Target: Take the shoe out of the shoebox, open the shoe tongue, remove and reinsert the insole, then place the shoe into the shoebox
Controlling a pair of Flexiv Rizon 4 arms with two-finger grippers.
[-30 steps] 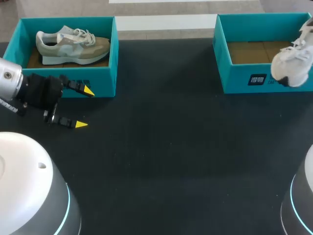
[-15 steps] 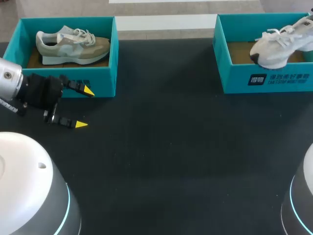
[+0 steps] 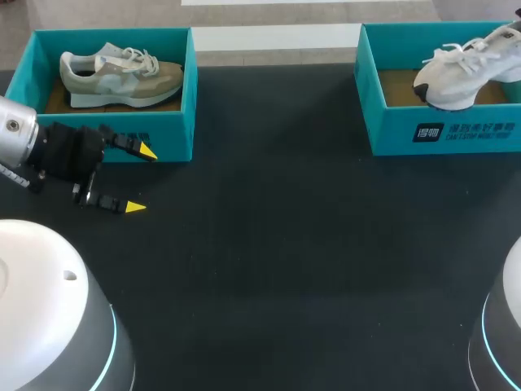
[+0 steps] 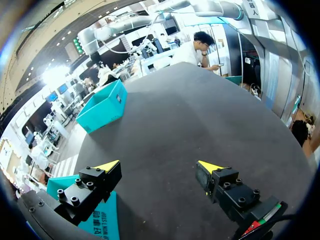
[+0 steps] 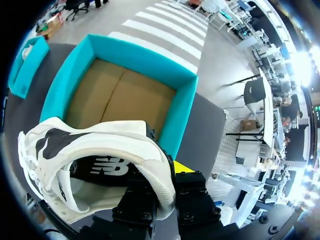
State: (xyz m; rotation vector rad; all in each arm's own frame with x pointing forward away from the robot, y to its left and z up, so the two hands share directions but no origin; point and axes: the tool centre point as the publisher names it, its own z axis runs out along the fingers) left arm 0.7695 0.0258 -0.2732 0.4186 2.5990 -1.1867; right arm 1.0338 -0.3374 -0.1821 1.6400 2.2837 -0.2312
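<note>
The white shoe (image 3: 457, 75) hangs tilted over the open right-hand box (image 3: 440, 134), toe lower and pointing toward the table's middle, heel raised at the far right. Whether the toe touches the box floor cannot be told. Its upper is a soft white weave with loose white laces, and there is a dark patch at the toe. In the right wrist view the right claw (image 5: 167, 160) is clamped on the padded heel collar of the shoe (image 5: 100, 145), one black finger inside and one yellow-tipped finger outside. Ahead of it lies the box (image 5: 182, 117), a rectangle with smooth teal walls and a plain brown cardboard floor (image 5: 120, 95). The table (image 3: 285, 244) is flat, matte black and finely grained. Well apart, at the far left corner, a matching teal box (image 3: 189, 90) holds a tan and grey shoe (image 3: 122, 75) lying on its side. Just in front of that box the left claw (image 3: 138, 179) rests above the table, fingers spread wide with nothing between them.
</note>
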